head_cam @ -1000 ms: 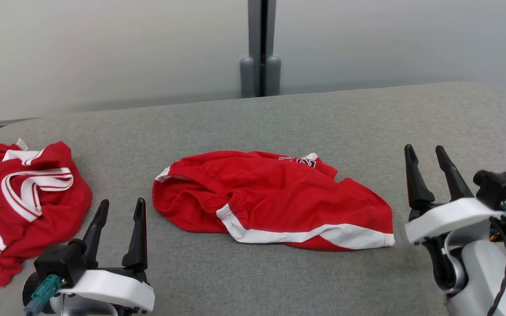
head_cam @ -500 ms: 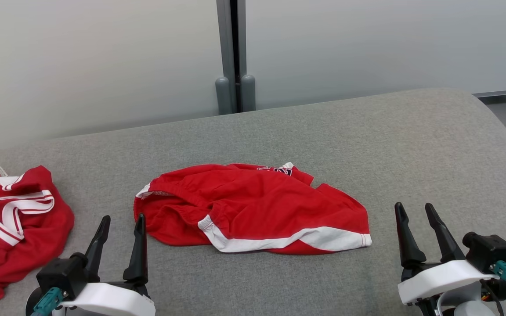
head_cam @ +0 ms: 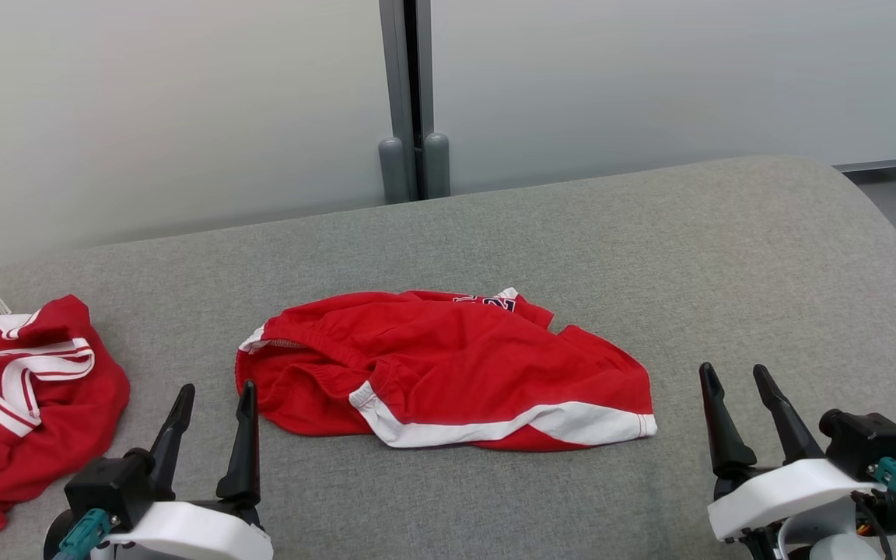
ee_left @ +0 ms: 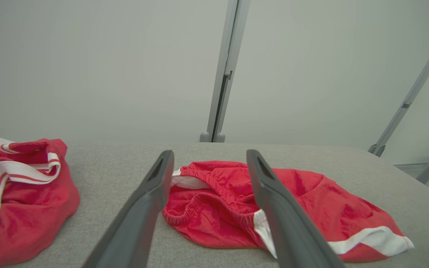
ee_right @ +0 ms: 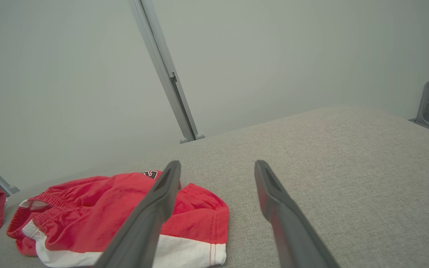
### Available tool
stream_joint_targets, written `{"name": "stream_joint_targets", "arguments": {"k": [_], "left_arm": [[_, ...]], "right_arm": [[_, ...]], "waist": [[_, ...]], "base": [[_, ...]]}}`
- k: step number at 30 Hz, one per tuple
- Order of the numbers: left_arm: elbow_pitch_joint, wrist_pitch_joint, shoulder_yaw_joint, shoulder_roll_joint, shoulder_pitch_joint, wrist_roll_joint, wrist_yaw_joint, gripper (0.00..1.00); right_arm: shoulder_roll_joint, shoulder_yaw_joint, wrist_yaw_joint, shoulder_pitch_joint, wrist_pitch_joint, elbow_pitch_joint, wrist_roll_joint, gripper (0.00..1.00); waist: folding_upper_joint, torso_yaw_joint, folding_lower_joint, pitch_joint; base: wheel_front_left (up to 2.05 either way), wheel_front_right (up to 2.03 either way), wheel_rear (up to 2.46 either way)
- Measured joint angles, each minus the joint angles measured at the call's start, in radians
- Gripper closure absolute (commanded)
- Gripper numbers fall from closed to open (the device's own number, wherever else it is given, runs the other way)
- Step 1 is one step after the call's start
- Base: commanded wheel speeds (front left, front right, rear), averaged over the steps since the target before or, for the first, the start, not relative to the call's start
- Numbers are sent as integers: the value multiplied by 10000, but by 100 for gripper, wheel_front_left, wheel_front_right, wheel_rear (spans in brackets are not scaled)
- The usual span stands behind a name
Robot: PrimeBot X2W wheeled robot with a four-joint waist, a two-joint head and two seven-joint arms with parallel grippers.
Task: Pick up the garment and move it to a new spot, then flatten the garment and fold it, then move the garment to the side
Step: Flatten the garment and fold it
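- Red shorts (head_cam: 448, 373) crumpled at centre of head view, flat on grey counter (head_cam: 650, 233); between the two claws, touching neither.
- Left claw (head_cam: 216, 387) at lower left, fingers spread, nothing held; tips just beside the left end of shorts.
- Right claw (head_cam: 732, 371) at lower right, fingers spread, nothing held; near the right end of shorts, clear gap between.
- Red-and-white jersey (head_cam: 20, 389) bunched at left edge, well apart from shorts; probably not the target.
- Handling, judged: light, soft, limp. Will sag and drape once lifted, no stiffness to hold a shape. Not fragile. Smooth knit, may slip out of a shallow pinch.
- Grasp, judged: elastic waistband (head_cam: 316, 362) at left end for left claw, since it is gathered, thicker and gives a better bite. Corner of white trim (head_cam: 572, 420) at lower right of shorts for right claw.
- Two-point hold likely needed to keep the cloth spread for flattening.
- Risks, judged: catching one layer only, so the rest hangs folded; nipping the counter cover along with the cloth.
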Motion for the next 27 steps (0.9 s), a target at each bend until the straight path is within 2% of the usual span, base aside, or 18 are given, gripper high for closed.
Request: {"name": "stream_joint_targets", "arguments": {"k": [9,10,11,16,21,27], "left_arm": [[119,46,-167,102,-109,-38,-86,0],[161,238,-265,121,-207,-38,-134,0],[351,1035,-738,242,-380,52,-357,0],[453,3018,-1676,370,-885,-65,-907,0],[391,4050,-2111,510,-1676,-54,-1233,0],[577,4809,-2550,510,-2506,144,-1467,0]], "right_arm": [[-4,-127,0,10,403,-29,-75,0],[-6,-104,0,13,600,12,-69,0],[-65,86,0,25,1108,125,-6,0],[-332,552,0,-158,2646,487,500,0],[-456,901,0,-721,3534,744,901,0],[-451,1051,0,-1180,3783,1045,1045,0]], "waist": [[0,12,0,-28],[0,12,0,-16],[0,8,0,32],[0,-36,0,369],[0,-66,0,889],[0,-47,0,1410]], "base": [[0,0,0],[0,0,0],[0,0,0],[0,0,0],[0,0,0],[0,0,0]]}}
